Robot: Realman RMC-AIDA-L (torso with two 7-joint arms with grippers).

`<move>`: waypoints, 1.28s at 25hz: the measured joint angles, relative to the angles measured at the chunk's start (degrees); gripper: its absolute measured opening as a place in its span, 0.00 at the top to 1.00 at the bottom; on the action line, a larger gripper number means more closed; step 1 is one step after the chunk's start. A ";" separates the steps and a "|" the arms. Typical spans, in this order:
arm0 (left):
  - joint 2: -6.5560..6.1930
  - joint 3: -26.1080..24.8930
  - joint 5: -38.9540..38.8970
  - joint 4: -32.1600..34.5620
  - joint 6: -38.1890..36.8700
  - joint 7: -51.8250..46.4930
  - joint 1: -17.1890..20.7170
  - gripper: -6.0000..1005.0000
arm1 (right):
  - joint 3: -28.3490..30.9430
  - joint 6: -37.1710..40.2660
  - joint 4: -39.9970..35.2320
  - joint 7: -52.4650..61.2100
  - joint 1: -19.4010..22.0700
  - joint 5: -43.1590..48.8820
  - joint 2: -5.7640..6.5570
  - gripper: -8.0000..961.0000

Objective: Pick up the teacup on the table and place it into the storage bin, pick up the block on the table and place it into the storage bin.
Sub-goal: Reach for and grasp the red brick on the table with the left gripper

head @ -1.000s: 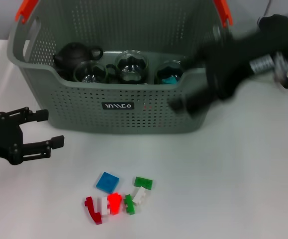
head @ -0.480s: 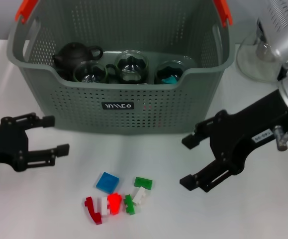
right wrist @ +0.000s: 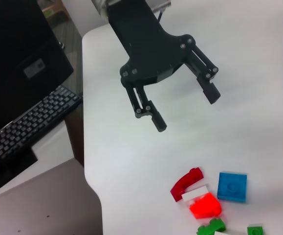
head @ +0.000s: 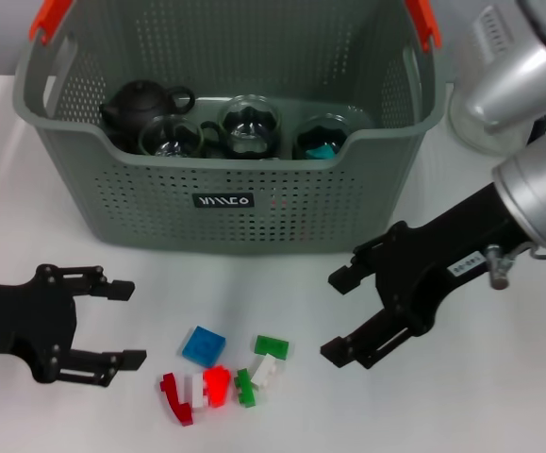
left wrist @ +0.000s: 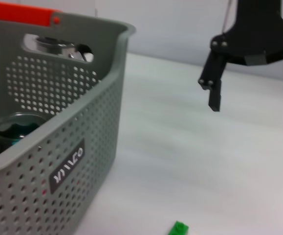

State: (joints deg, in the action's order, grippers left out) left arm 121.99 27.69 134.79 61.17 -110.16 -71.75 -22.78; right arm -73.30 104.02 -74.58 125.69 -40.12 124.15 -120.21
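Note:
The storage bin point(head: 254, 203), grey-green and perforated with orange-red handle pieces, stands at the back centre. Inside it are a black teapot point(head: 140, 104) and three glass teacups point(head: 250, 125); no teacup shows on the table. A loose pile of blocks lies in front: a blue block point(head: 204, 344), two green ones point(head: 272, 345) and a red-and-white cluster point(head: 202, 389). My left gripper point(head: 126, 323) is open just left of the pile. My right gripper point(head: 337, 315) is open just right of it. Neither holds anything. The right wrist view shows the left gripper point(right wrist: 185, 110) beyond the blocks.
A white round object point(head: 471, 118) sits behind my right arm at the back right. In the right wrist view, a keyboard point(right wrist: 29, 125) and a dark monitor lie beyond the table's edge. The left wrist view shows the bin wall point(left wrist: 58, 147), the right gripper point(left wrist: 253, 100) and a green block point(left wrist: 179, 228).
My right gripper has swung from beside the bin's right front corner down to hang above the table beside the blocks. My left gripper has moved nearer and rightward toward the pile. Both stay open.

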 joint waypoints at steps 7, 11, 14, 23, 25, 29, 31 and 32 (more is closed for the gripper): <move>1.66 10.22 4.34 11.91 -0.53 -8.90 0.19 0.18 | -1.47 -3.41 3.73 1.07 -2.43 0.43 0.03 0.01; 2.44 18.40 6.11 17.35 -0.18 -16.68 0.11 0.18 | -1.56 -4.53 4.94 0.74 -3.46 1.80 -0.02 0.01; 2.46 23.36 6.30 19.33 -0.09 -22.52 -0.05 0.18 | -1.58 -4.61 5.10 0.56 -3.91 2.48 0.03 0.01; 2.79 37.37 9.36 21.35 0.80 -36.97 -0.46 0.18 | -2.46 -4.24 8.38 -1.45 -5.65 4.78 0.22 0.02; 2.84 40.05 10.00 21.38 1.13 -39.11 -0.62 0.18 | -2.61 -4.48 9.00 -1.58 -6.13 6.20 0.10 0.02; 2.83 42.78 10.52 21.80 2.14 -41.85 -0.93 0.18 | -3.07 -5.30 9.56 -1.63 -6.70 7.25 -0.03 0.02; 2.82 43.87 10.73 22.13 3.20 -42.89 -0.96 0.18 | -3.10 -5.66 9.58 -1.68 -6.76 7.28 -0.03 0.02; 2.82 44.19 10.85 22.18 3.54 -43.13 -0.96 0.18 | -3.12 -5.82 9.58 -1.68 -6.78 7.28 -0.03 0.02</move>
State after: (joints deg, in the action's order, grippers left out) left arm 124.80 71.87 145.65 83.35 -106.61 -114.88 -23.74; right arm -76.42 98.20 -65.00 124.01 -46.91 131.43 -120.24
